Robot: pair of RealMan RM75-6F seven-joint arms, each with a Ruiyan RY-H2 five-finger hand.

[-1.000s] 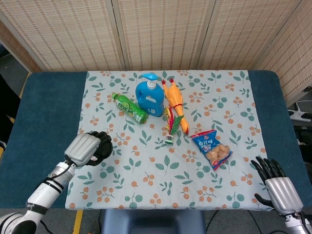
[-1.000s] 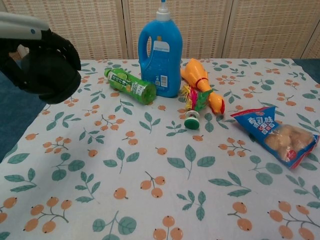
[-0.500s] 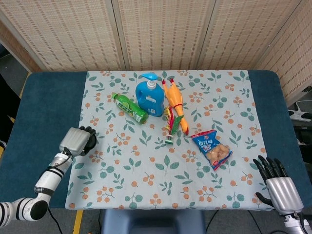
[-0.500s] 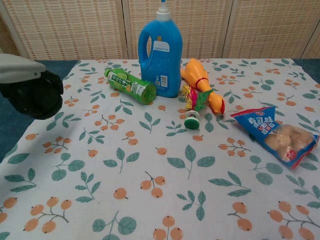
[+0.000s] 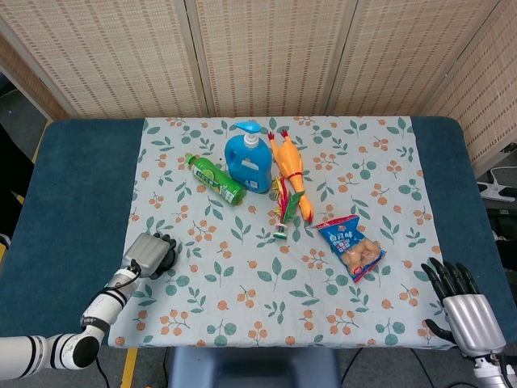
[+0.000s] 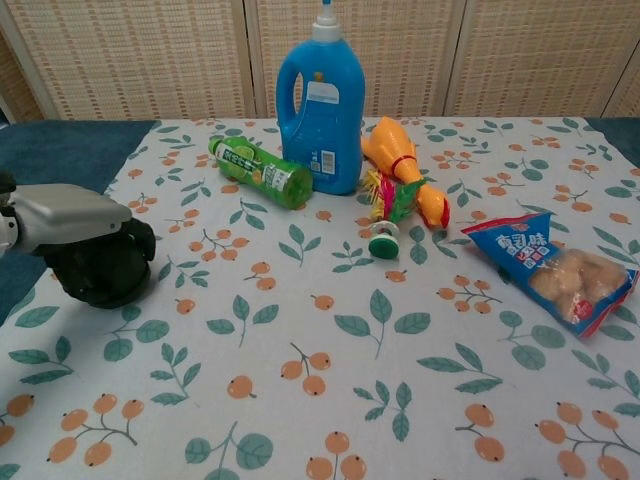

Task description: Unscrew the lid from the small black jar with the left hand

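My left hand (image 5: 150, 255) sits low at the left edge of the flowered cloth, its black fingers curled around a small black jar (image 6: 103, 276). In the chest view the left hand (image 6: 78, 235) covers the jar from above, and the jar's base rests on the cloth. The fingers hide the lid and most of the jar. At the front right corner of the table, my right hand (image 5: 459, 305) holds nothing, its fingers spread; the chest view does not show it.
A blue detergent bottle (image 5: 248, 158) stands at the back centre, with a green bottle (image 5: 214, 179) lying to its left. A rubber chicken (image 5: 292, 179) and a small green toy (image 5: 280, 232) lie to its right. A snack bag (image 5: 350, 246) lies right of centre.
My left hand has come down from above the table's left side to the cloth, with the black jar still in its fingers. The right hand has stayed put.
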